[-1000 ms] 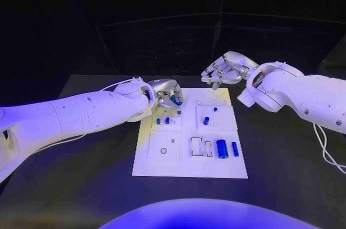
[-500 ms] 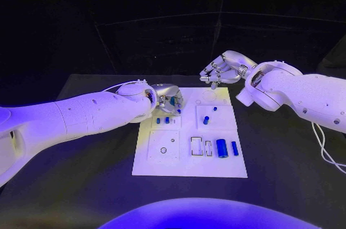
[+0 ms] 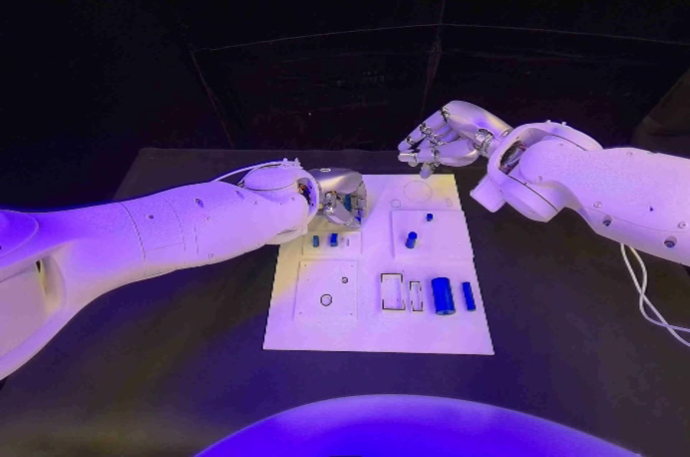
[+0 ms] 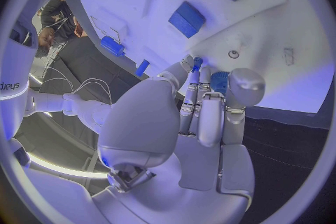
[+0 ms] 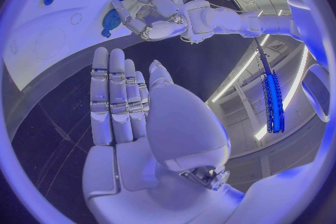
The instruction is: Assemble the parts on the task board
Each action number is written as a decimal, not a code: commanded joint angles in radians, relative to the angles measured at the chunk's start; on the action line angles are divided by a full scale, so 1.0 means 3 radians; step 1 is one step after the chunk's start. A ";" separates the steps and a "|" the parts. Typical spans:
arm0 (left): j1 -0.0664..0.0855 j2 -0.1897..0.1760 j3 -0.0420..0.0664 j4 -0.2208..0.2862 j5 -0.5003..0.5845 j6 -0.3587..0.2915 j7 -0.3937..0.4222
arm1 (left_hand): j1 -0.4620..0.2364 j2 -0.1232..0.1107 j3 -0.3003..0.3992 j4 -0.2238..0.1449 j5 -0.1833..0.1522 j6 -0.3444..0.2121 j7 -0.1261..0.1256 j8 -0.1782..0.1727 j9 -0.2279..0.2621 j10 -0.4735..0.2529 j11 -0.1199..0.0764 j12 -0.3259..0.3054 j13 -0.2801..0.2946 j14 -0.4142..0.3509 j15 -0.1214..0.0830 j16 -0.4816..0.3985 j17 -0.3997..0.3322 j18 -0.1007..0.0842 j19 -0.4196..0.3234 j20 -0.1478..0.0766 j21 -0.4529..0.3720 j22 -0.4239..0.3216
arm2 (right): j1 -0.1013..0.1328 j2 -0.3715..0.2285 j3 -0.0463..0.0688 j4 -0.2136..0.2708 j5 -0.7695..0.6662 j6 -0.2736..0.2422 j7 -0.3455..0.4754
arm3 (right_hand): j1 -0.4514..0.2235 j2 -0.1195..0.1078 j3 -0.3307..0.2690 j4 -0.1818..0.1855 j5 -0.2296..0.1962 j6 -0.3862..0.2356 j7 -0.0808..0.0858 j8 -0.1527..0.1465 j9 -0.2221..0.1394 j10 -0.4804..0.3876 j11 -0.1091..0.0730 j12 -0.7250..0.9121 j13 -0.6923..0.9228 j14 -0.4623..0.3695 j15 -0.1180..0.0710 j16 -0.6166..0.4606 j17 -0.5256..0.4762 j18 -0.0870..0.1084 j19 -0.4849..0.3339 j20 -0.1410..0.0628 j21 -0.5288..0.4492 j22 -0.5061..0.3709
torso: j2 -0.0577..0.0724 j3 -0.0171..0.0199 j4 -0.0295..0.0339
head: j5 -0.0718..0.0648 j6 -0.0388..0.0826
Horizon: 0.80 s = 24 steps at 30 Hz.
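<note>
Head view: my left hand (image 3: 338,199) reaches around a blue part (image 4: 219,81) over the task board's (image 3: 374,327) far-left corner, axis unclear | right hand (image 3: 443,143) empty, fingers apart.

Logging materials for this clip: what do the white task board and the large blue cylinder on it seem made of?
White rectangular task board: looks like matte rigid plastic, flat with recessed cut-outs, no glare. Large blue cylinder: probably smooth plastic or coated metal, with a faint sheen along its side; the pictures cannot settle which.
</note>
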 commanded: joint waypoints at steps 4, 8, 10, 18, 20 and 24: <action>0.0002 0.0021 0.0001 -0.0016 -0.0031 0.0104 -0.0072 | -0.0009 0.0026 0.0105 -0.0014 -0.0014 0.0071 -0.0004 -0.0039 0.0004 0.0087 -0.0011 -0.0050 -0.0028 0.0018 -0.0005 0.0023 0.0000 -0.0039 0.0026 0.0001 0.0069 0.0068 | 0.0006 0.0002 0.0002 0.0006 0.0007 0.0014 0.0031 | 0.0015 -0.0026 0.0007 0.0020 0.0012 -0.0002 0.0001 -0.0013 0.0000 -0.0030 0.0001 -0.0008 -0.0004 -0.0014 0.0014 -0.0014 -0.0005 0.0041 0.0012 0.0016 -0.0022 -0.0006 | 0.0001 0.0000 -0.0002 | -0.0002 -0.0005; 0.0001 0.0032 0.0001 -0.0026 -0.0031 0.0147 -0.0097 | -0.0018 0.0013 0.0135 -0.0021 -0.0017 0.0091 -0.0008 -0.0053 0.0005 0.0122 -0.0018 -0.0063 -0.0035 0.0017 -0.0008 0.0027 -0.0006 -0.0046 0.0031 -0.0002 0.0118 0.0113 | 0.0006 0.0001 0.0002 0.0007 0.0007 0.0015 0.0030 | 0.0015 -0.0026 0.0007 0.0020 0.0012 -0.0002 0.0001 -0.0013 0.0000 -0.0030 0.0001 -0.0008 -0.0004 -0.0014 0.0014 -0.0014 -0.0005 0.0041 0.0012 0.0016 -0.0022 -0.0006 | 0.0000 0.0000 -0.0001 | -0.0005 -0.0006; 0.0000 0.0037 0.0001 -0.0034 -0.0036 0.0177 -0.0123 | -0.0022 0.0004 0.0143 -0.0024 -0.0019 0.0092 -0.0008 -0.0061 0.0003 0.0132 -0.0019 -0.0069 -0.0038 0.0017 -0.0008 0.0028 -0.0007 -0.0048 0.0032 -0.0003 0.0133 0.0127 | 0.0006 0.0001 0.0002 0.0007 0.0007 0.0015 0.0030 | 0.0015 -0.0026 0.0007 0.0020 0.0012 -0.0002 0.0001 -0.0013 0.0000 -0.0030 0.0001 -0.0008 -0.0004 -0.0014 0.0014 -0.0014 -0.0005 0.0041 0.0012 0.0016 -0.0022 -0.0006 | 0.0000 -0.0001 0.0000 | -0.0007 -0.0009; -0.0002 0.0046 0.0001 -0.0065 -0.0083 0.0255 -0.0218 | -0.0043 -0.0037 0.0208 -0.0040 -0.0029 0.0046 0.0016 -0.0155 -0.0006 0.0150 -0.0006 -0.0131 -0.0055 0.0015 0.0001 0.0039 -0.0015 -0.0056 0.0024 0.0002 0.0175 0.0175 | 0.0006 0.0002 0.0002 0.0005 0.0007 0.0014 0.0028 | 0.0015 -0.0026 0.0007 0.0020 0.0012 -0.0002 0.0001 -0.0013 0.0000 -0.0030 0.0001 -0.0008 -0.0004 -0.0014 0.0014 -0.0014 -0.0005 0.0041 0.0012 0.0016 -0.0022 -0.0006 | 0.0000 -0.0003 0.0002 | -0.0010 -0.0007; -0.0003 0.0045 0.0001 -0.0066 -0.0088 0.0221 -0.0209 | -0.0012 -0.0022 0.0255 -0.0061 -0.0027 0.0067 0.0019 -0.0165 -0.0001 0.0191 -0.0009 -0.0132 -0.0052 0.0022 -0.0004 0.0050 -0.0001 -0.0059 0.0028 0.0002 0.0203 0.0201 | 0.0006 0.0003 0.0002 0.0005 0.0007 0.0014 0.0029 | 0.0015 -0.0026 0.0007 0.0020 0.0012 -0.0002 0.0001 -0.0013 0.0000 -0.0030 0.0001 -0.0008 -0.0004 -0.0014 0.0014 -0.0014 -0.0005 0.0041 0.0012 0.0016 -0.0022 -0.0006 | 0.0000 -0.0003 0.0002 | -0.0010 -0.0006; -0.0006 0.0034 0.0002 -0.0056 -0.0093 0.0099 -0.0140 | 0.0090 0.0025 0.0414 -0.0146 -0.0024 0.0185 0.0015 -0.0157 0.0014 0.0324 -0.0029 -0.0129 -0.0039 0.0044 -0.0024 0.0079 0.0041 -0.0073 0.0051 -0.0009 0.0298 0.0284 | 0.0006 0.0005 0.0002 0.0005 0.0007 0.0013 0.0030 | 0.0015 -0.0026 0.0007 0.0020 0.0012 -0.0002 0.0001 -0.0013 0.0000 -0.0030 0.0001 -0.0008 -0.0004 -0.0014 0.0014 -0.0014 -0.0005 0.0041 0.0012 0.0016 -0.0022 -0.0006 | -0.0001 -0.0004 0.0003 | -0.0010 0.0000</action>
